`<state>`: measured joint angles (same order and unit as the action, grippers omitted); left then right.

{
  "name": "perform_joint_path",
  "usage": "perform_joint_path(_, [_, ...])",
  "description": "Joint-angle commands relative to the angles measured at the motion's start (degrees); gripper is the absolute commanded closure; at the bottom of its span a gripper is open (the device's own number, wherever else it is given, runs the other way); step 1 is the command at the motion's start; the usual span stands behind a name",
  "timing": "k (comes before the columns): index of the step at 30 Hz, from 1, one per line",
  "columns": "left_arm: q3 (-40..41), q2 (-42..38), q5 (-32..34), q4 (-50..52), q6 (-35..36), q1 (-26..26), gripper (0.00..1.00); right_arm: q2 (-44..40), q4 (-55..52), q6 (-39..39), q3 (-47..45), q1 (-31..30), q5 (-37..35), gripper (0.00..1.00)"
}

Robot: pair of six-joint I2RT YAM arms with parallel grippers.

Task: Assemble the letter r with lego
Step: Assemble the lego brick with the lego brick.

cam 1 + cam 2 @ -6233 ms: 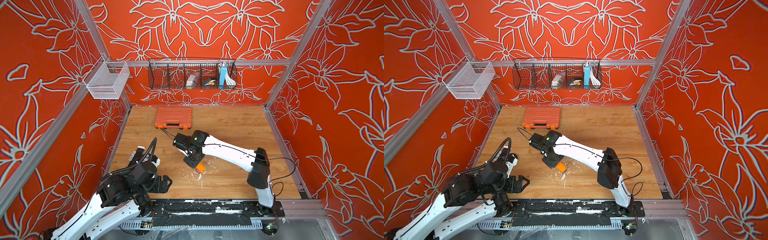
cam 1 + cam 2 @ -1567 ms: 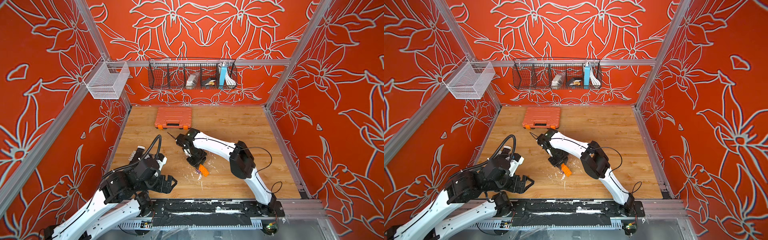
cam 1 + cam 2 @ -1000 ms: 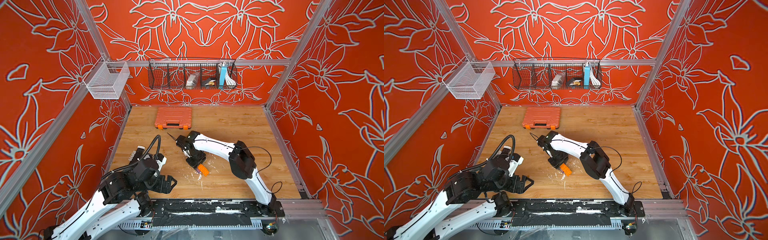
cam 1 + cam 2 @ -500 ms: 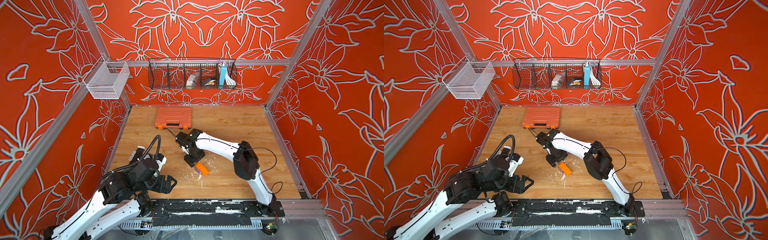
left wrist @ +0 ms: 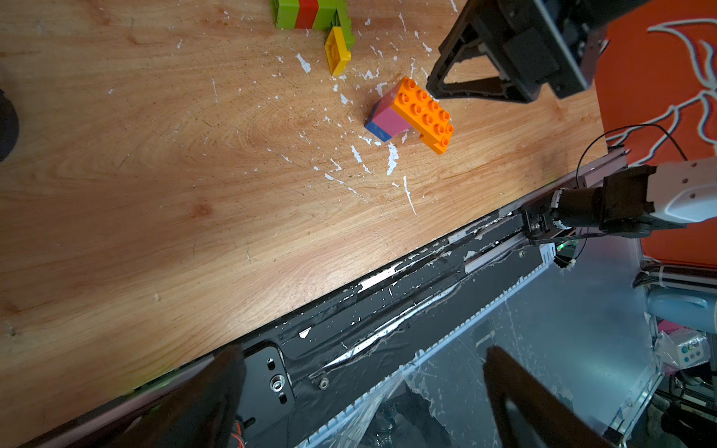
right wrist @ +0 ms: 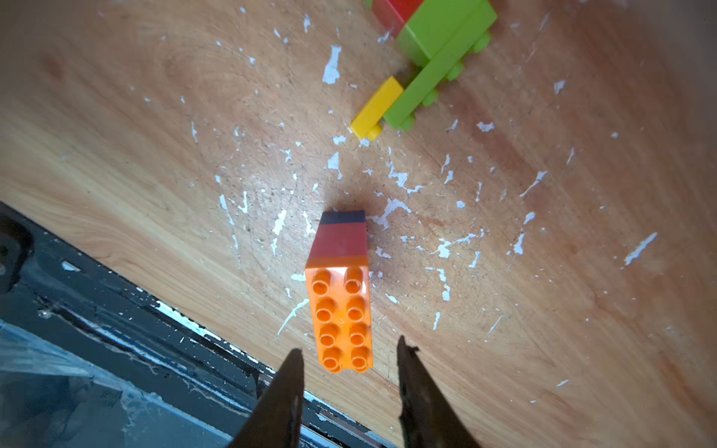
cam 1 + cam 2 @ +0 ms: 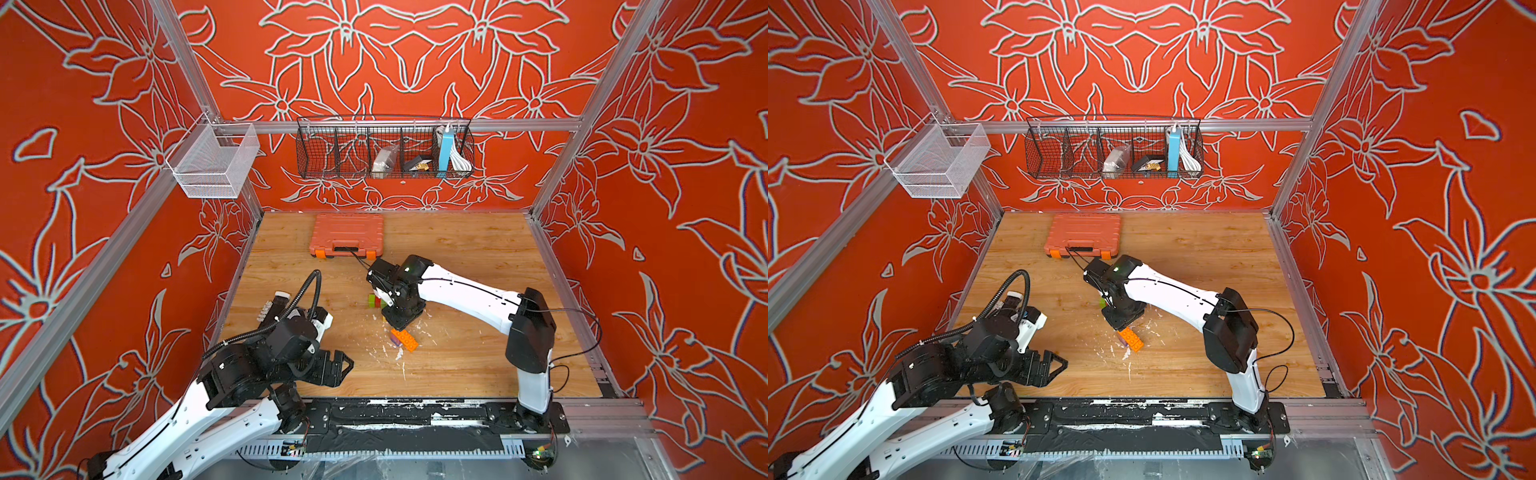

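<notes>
Right wrist view: orange long brick [image 6: 341, 318], capping a pink-blue stack, runs its long axis between the parted, empty jaws of the right gripper [image 6: 348, 345]; in a top view it stands on the counter [image 7: 457, 257] at that gripper's 5 o'clock, left gripper [image 7: 343, 370] released, farther, at 8 o'clock.

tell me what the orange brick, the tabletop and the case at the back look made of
Orange brick: moulded plastic, glossy; light glints on its round studs and crisp edges.
Tabletop: wood or wood-look laminate, satin sheen; grain lines, with white flecks that may be chips or paint.
Case: likely hard plastic, matte; ribbed lid and brighter orange clips.
</notes>
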<state>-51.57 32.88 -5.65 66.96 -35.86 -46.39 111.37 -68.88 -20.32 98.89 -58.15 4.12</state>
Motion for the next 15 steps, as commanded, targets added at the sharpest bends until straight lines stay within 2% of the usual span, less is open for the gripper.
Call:
perform_joint_path(1, [0.53,0.94,1.03,1.35,-0.27,0.42,0.04,0.32,0.97,0.35,-0.89,-0.16,-1.88,0.64])
perform_joint_path(15, [0.77,2.78,1.52,2.47,-1.11,0.42,0.05,3.28,1.56,2.30,-2.16,-0.11,-2.48,0.69])
